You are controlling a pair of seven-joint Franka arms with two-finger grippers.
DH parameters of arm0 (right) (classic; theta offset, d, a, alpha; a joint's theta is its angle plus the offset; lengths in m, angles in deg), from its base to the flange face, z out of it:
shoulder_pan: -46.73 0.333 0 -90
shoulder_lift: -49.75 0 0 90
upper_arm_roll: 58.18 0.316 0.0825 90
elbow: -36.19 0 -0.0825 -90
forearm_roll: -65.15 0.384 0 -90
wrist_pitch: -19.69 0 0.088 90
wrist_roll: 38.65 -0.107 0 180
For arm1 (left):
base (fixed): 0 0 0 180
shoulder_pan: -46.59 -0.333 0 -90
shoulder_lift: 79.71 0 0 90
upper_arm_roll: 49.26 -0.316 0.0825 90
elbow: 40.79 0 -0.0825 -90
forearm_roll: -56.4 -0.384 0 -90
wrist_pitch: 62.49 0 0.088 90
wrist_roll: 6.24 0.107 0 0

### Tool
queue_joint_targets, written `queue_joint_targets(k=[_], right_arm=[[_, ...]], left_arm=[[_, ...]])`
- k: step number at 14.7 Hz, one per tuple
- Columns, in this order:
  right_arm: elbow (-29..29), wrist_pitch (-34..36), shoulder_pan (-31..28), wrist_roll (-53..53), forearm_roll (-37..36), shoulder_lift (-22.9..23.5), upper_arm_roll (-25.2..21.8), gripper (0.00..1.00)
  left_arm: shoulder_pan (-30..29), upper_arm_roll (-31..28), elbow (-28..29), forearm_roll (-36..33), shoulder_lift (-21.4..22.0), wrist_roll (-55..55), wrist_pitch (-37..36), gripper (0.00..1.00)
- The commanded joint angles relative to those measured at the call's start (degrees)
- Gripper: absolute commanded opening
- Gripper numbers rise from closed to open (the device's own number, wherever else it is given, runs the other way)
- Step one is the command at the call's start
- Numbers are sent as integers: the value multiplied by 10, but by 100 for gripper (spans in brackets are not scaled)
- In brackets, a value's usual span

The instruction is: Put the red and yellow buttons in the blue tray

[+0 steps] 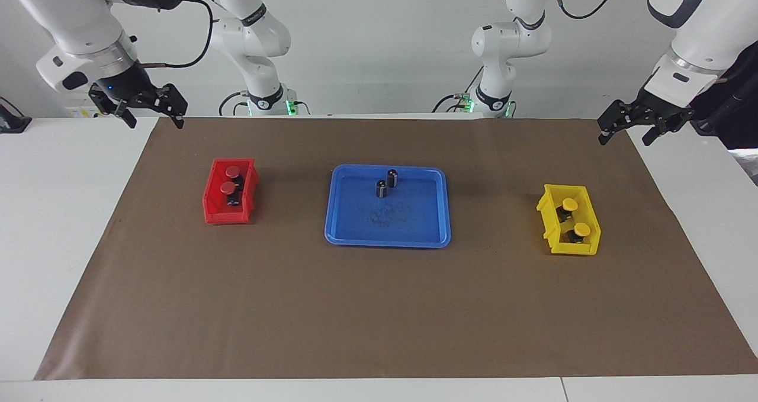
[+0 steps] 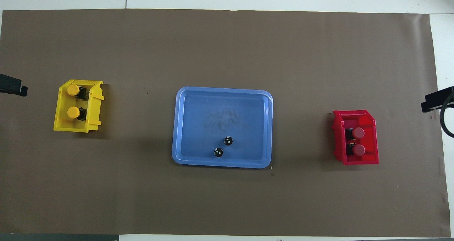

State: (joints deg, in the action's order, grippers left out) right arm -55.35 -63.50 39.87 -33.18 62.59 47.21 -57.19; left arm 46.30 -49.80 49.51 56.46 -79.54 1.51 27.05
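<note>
Nothing moved yet: all four buttons sit in their bins, and my grippers hang with fingers spread, holding nothing.

My right gripper [image 1: 149, 111] hovers by the middle of the mat's short edge at the right arm's end, my left gripper [image 1: 629, 128] by the middle of the short edge at the left arm's end; both wait. The blue tray [image 1: 355, 236] at mid-bench holds only two dark capless cylinders [image 1: 386, 183], upright near its robot-side rim. The red bin [image 1: 213, 209] toward the right arm's end holds two red buttons [image 1: 231, 179]; the yellow bin [image 1: 551, 227] toward the left arm's end holds two yellow buttons [image 1: 575, 217]. I judge all four transfers remain.
</note>
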Motion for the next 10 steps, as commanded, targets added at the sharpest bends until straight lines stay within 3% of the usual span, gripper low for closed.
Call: queue_joint_targets(k=[1, 3, 7, 10], right_arm=[[-18, -8, -9, 13, 12, -14, 3, 100], [-25, -13, -9, 25, 14, -16, 3, 100], [-205, -180, 4, 24, 49, -85, 5, 86], [-254, -221, 11, 25, 50, -84, 4, 74]], left_arm=[[0, 0, 15, -2, 16, 0, -1, 100], [0, 0, 15, -2, 15, 0, 0, 100], [0, 0, 15, -2, 15, 0, -2, 100], [-1, 0, 15, -2, 15, 0, -1, 100]])
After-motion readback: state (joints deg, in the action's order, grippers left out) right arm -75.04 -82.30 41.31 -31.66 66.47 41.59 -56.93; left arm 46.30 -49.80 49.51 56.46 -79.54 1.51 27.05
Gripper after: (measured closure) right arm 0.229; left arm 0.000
